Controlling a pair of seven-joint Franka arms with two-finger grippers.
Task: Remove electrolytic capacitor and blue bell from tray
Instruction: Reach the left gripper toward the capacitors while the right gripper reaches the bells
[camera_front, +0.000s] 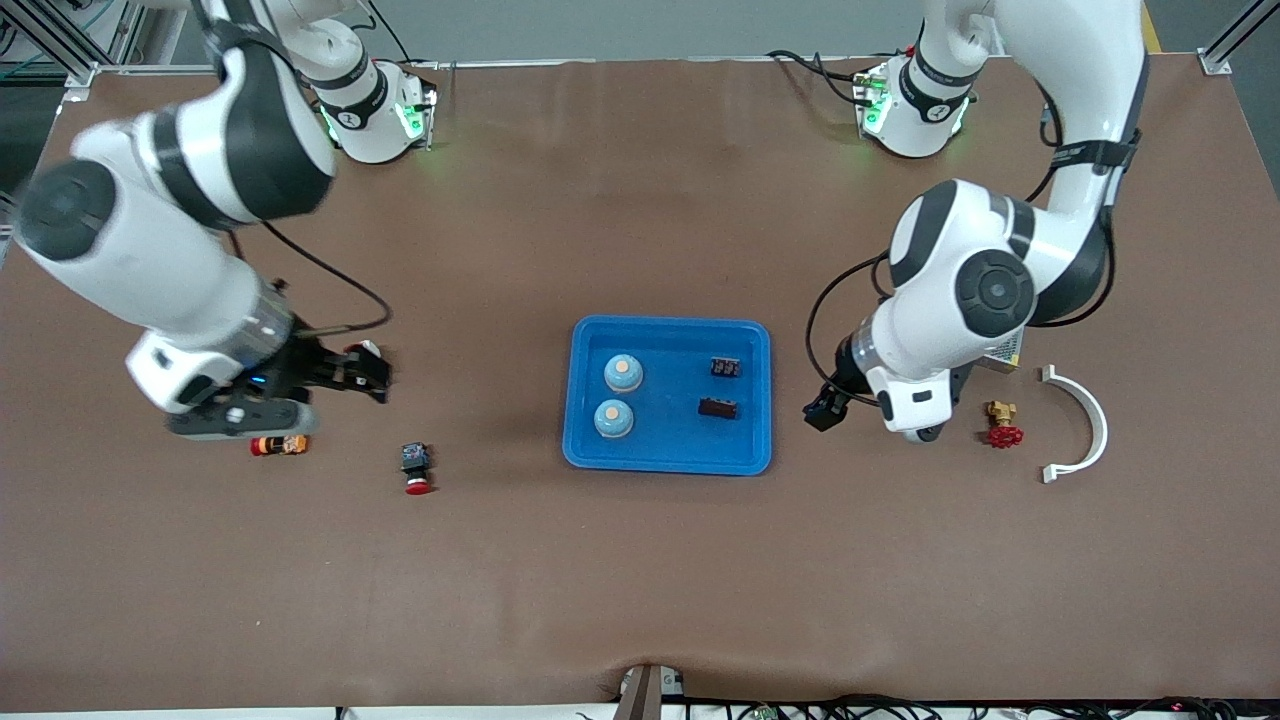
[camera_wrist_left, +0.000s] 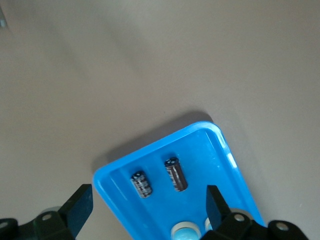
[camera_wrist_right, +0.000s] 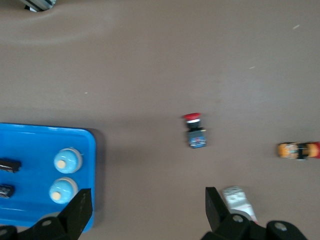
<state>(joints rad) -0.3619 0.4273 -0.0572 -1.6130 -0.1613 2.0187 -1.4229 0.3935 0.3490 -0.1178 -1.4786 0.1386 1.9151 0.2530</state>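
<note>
A blue tray lies mid-table. In it are two blue bells with tan tops and two dark capacitors. My left gripper hangs open and empty over the bare table, just off the tray's edge toward the left arm's end. The left wrist view shows that gripper above the tray corner, with the capacitors lying flat. My right gripper is open and empty toward the right arm's end; in its wrist view it sees tray and bells.
A red-capped push button and an orange-and-red cylinder lie near the right gripper, with a small white part beside it. A brass valve with a red handle and a white curved bracket lie toward the left arm's end.
</note>
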